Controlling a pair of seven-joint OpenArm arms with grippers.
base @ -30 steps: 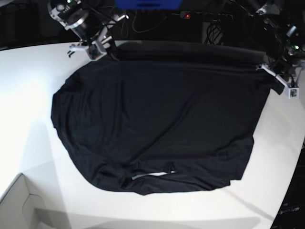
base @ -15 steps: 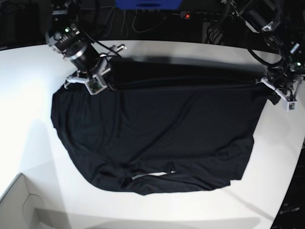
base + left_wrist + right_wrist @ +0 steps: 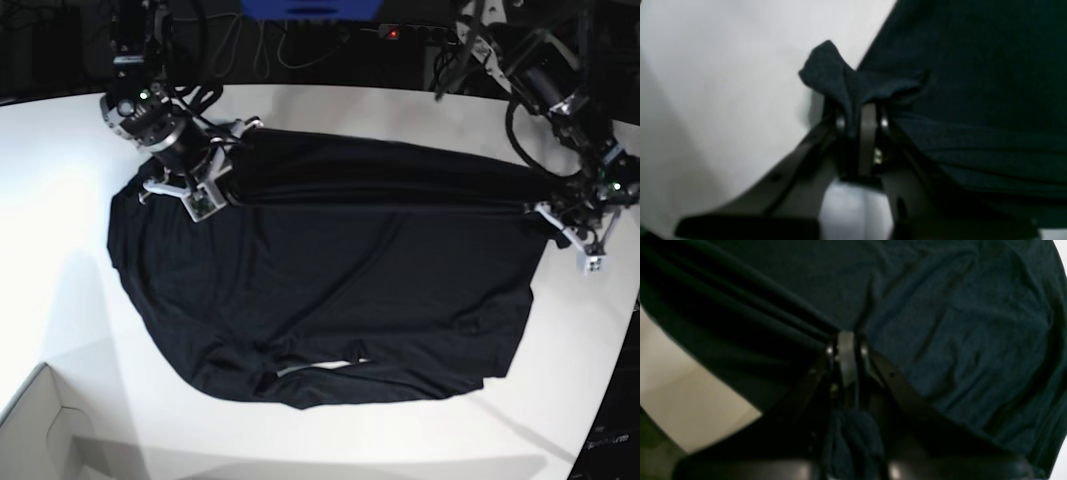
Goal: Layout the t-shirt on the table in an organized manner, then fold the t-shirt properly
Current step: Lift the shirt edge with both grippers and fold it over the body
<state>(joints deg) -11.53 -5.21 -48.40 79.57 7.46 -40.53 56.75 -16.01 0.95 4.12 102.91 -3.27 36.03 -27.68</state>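
The black t-shirt (image 3: 340, 300) lies spread across the white table (image 3: 60, 200). Its far edge is lifted and drawn over the body as a taut dark band (image 3: 390, 175) between my two grippers. My right gripper (image 3: 198, 190) is at the band's left end, shut on a pinch of the cloth; in the right wrist view the right gripper (image 3: 846, 340) has fabric (image 3: 957, 323) bunched through its closed fingers. My left gripper (image 3: 568, 230) holds the band's right end, and in the left wrist view the left gripper (image 3: 860, 111) is shut on a tuft of cloth (image 3: 836, 73) above the bare table (image 3: 723, 83).
A pale cardboard box (image 3: 35, 430) sits at the front left corner. Cables and a blue object (image 3: 310, 8) run along the dark back edge. The table's curved edge falls away at the right (image 3: 625, 330). White tabletop surrounds the shirt in front and to the left.
Both grippers have moved from the table's back edge toward the front, carrying the shirt's far edge over its body. The folded band now lies lower and wider.
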